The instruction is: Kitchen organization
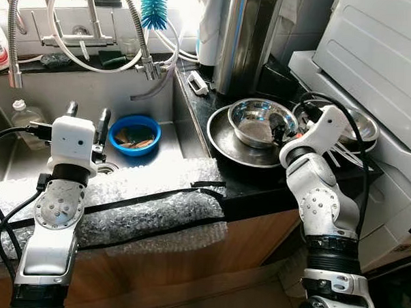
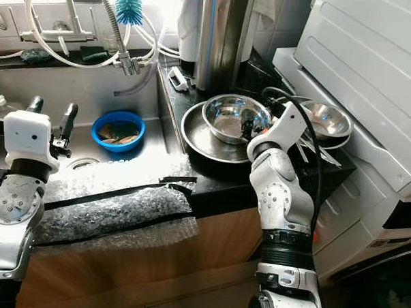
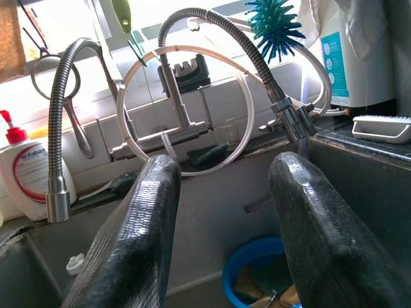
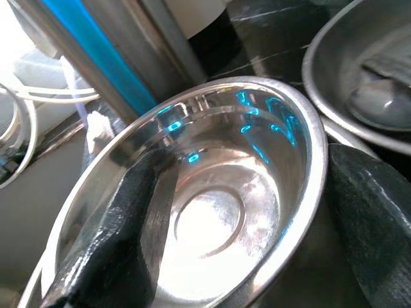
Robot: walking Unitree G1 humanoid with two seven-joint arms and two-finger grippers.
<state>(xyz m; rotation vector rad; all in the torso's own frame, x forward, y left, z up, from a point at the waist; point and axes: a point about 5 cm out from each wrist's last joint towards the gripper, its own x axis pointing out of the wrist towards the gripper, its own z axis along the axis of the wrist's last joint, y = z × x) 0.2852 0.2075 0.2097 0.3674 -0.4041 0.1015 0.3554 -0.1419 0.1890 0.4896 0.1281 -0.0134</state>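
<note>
A shiny steel bowl (image 1: 261,119) sits inside a wider steel pan (image 1: 223,138) on the black counter, right of the sink. My right gripper (image 1: 283,133) is open and straddles the bowl's right rim. In the right wrist view one finger (image 4: 122,237) reaches inside the bowl (image 4: 212,212) and the other (image 4: 372,218) stands outside the rim. My left gripper (image 1: 88,111) is open and empty, raised over the sink. A blue bowl (image 1: 134,134) holding food scraps lies just right of it on the sink floor.
A second steel bowl (image 1: 360,127) sits behind the right wrist. A tall steel canister (image 1: 246,40) stands at the back. Faucet hoses (image 1: 139,28) and a blue brush (image 1: 154,5) hang over the sink. Bubble wrap (image 1: 148,206) covers the front edge, and a white appliance (image 1: 387,59) stands at the right.
</note>
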